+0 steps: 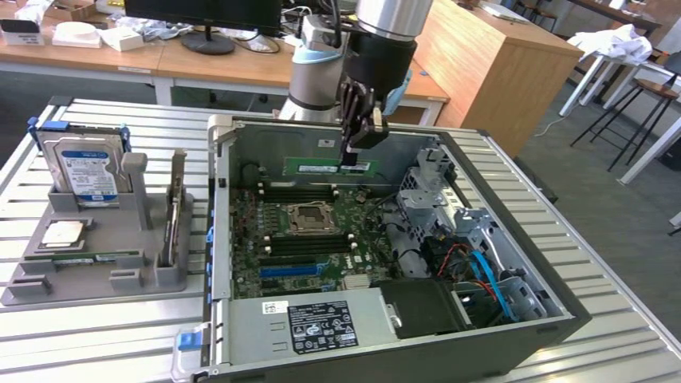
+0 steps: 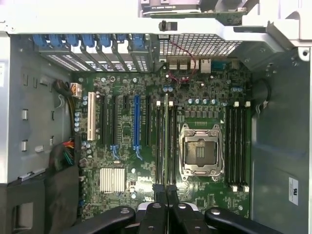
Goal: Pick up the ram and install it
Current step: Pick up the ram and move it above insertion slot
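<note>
**Ram held over the open case, contact edge down**

The ram [image 1: 324,166] is held in the air inside the upper part of the open computer case [image 1: 266,148]. It is level, with its long edge turned down toward the motherboard [image 1: 356,267]. No contact with the board is seen. It is clamped by the gripper [image 1: 352,153], whose fingers are drawn narrow on its two flat faces, off-centre toward the exterior view's right end.

In the wrist view the ram [image 2: 165,136] is seen edge-on between the fingertips [image 2: 158,191]. It runs along the memory slots [image 2: 159,146] just beside the CPU socket [image 2: 201,151]. Whether it is exactly above one slot cannot be told.

The stick is judged to be light and stiff, but fragile: it may crack if it is bent. It is best held by the flat faces, away from the contact edge. With such an off-centre hold, a small tilt is possible.

The arm is brought in from above, with the wrist upright and the fingers pointing straight down. A grey holder [image 1: 96,263] with a hard drive [image 1: 88,171] stands well apart, at the exterior view's left.
</note>
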### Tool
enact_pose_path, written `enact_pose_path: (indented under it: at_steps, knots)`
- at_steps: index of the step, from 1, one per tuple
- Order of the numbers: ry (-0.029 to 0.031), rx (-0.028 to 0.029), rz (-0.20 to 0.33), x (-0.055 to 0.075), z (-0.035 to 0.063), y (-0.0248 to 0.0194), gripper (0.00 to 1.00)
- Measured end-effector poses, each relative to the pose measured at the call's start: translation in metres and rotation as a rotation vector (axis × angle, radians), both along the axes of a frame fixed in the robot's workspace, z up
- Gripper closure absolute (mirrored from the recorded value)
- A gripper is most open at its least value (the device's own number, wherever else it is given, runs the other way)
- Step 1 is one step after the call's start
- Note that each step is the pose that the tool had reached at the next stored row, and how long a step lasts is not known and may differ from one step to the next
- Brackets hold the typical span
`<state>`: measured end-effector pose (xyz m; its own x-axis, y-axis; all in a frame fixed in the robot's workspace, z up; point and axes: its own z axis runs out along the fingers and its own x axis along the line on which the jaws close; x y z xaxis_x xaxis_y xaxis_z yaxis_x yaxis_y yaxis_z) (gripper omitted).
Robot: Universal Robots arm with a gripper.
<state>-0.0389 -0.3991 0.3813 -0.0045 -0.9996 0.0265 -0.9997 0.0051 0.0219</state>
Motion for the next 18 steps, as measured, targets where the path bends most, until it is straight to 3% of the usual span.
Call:
enact_pose_path:
  at_steps: [18]
  knots:
    - [0.0, 0.0, 0.0, 0.0, -0.0327, 0.0, 0.89]
